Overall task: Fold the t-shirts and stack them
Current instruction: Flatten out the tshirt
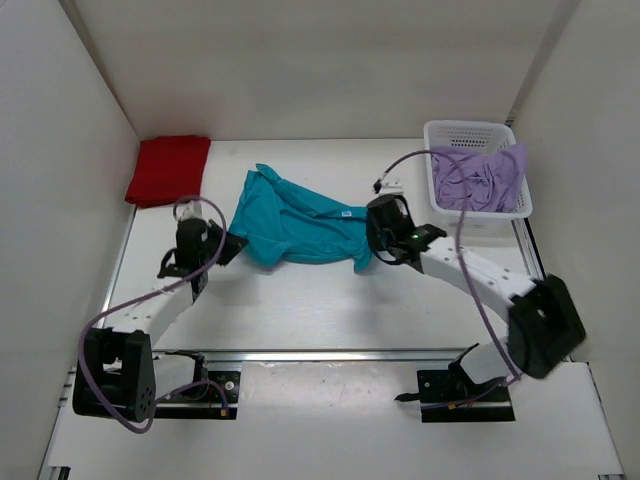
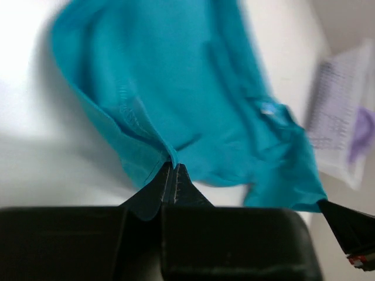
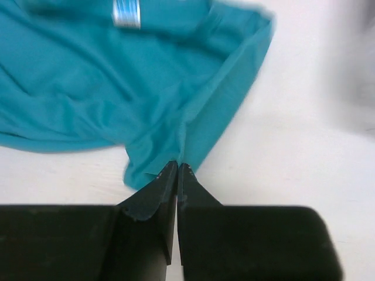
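The overhead view is bright, even and sharp, with only soft shadows on the white tabletop (image 1: 330, 300). In the left wrist view the tabletop glares to pure white at the upper left, and the basket (image 2: 343, 126) is blurred (motion or focus, I cannot tell). The right wrist view is soft too; the edges of the teal-blue t-shirt (image 3: 117, 88) smear.

Left wrist view: the basket (image 2: 335, 108) at 3 o'clock is blurred and cut by the frame edge. Right wrist view: the teal-blue shirt (image 3: 117, 88) runs off at 12 and 9 o'clock, its label (image 3: 126, 13) too blurred to read.
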